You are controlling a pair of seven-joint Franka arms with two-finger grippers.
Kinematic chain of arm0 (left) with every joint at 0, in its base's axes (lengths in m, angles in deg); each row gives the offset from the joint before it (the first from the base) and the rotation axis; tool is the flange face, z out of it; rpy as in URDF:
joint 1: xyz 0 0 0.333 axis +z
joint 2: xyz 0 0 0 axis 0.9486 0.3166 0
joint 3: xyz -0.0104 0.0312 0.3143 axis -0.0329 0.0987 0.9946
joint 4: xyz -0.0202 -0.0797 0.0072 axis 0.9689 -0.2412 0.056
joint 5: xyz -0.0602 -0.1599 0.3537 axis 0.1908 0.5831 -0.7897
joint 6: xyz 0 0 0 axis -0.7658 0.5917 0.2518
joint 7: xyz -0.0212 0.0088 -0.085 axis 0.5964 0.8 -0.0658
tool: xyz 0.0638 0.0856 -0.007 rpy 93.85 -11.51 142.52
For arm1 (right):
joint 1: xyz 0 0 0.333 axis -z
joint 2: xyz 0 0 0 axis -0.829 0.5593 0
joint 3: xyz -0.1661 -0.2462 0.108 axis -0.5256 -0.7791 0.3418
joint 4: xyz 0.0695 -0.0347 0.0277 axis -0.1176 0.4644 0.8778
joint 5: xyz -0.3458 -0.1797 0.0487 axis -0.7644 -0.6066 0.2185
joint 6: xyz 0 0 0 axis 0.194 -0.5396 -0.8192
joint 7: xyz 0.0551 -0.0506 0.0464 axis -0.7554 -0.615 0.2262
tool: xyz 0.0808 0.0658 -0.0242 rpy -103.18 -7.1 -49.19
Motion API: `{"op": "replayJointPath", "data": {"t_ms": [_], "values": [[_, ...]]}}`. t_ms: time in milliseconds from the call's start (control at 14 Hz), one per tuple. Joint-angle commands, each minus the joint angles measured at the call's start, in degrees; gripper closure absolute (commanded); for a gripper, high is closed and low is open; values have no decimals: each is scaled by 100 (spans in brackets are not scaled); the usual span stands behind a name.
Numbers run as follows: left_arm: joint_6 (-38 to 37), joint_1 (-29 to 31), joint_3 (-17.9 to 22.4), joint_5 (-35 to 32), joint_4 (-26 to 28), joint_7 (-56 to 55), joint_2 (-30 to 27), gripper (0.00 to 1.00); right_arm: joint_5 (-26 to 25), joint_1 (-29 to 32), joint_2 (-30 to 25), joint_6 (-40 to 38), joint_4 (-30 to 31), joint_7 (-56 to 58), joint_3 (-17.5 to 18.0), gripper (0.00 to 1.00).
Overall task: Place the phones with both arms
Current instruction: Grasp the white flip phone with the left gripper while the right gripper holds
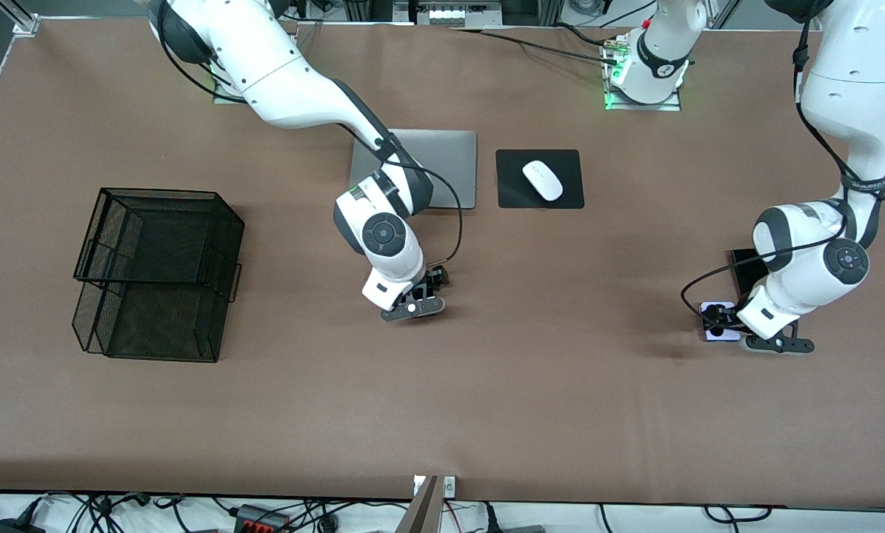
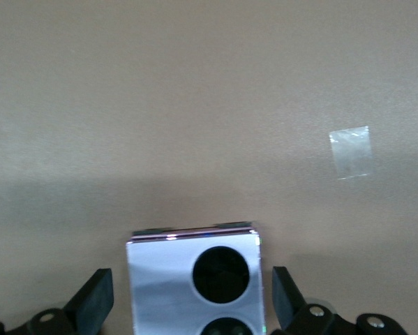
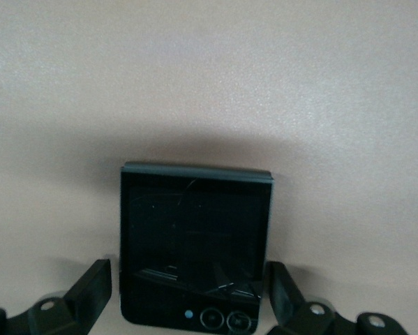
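Note:
The small lilac phone point(image 2: 160, 279) with two black round lenses lies flat on the table at the left arm's end point(image 1: 711, 307). My left gripper point(image 2: 191, 300) is low over it point(image 1: 717, 323), open, with a finger on each side and a gap at both. The small black folded phone point(image 3: 195, 230) lies flat near the table's middle. My right gripper point(image 3: 188, 289) is open and straddles it point(image 1: 433, 283), mostly hiding it in the front view. The long slim black slab point(image 1: 744, 268) lies beside the lilac phone, farther from the front camera, partly hidden by the left arm.
A closed silver laptop point(image 1: 446, 159) lies under the right arm's forearm. A white mouse point(image 1: 543, 180) sits on a black pad point(image 1: 572, 196) beside it. A black mesh basket point(image 1: 153, 274) stands toward the right arm's end. A clear tape patch point(image 2: 352, 152) is on the table.

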Motion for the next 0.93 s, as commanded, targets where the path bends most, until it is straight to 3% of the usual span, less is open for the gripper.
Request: {"op": "replayJointPath", "data": {"t_ms": [0, 71, 143, 285, 570, 855], "values": [[72, 43, -77, 114, 8, -187, 30, 0, -62, -62, 115, 38, -164, -103, -38, 24], [72, 52, -86, 114, 9, -214, 30, 0, -45, -45, 107, 3, -173, -121, -38, 53], [72, 78, -86, 114, 9, -223, 39, 0, -53, -19, 80, -6, -173, -95, -47, 65], [81, 96, -86, 123, 9, -232, 83, 0, -53, 8, 2, -41, -173, -103, -47, 71], [81, 158, -86, 123, 9, -223, 109, 0, -18, 34, -498, -427, -173, -94, -309, 72], [81, 158, -86, 123, 17, -162, 118, 25, -18, 761, -1376, -1786, -7, -33, -442, 72]]}}
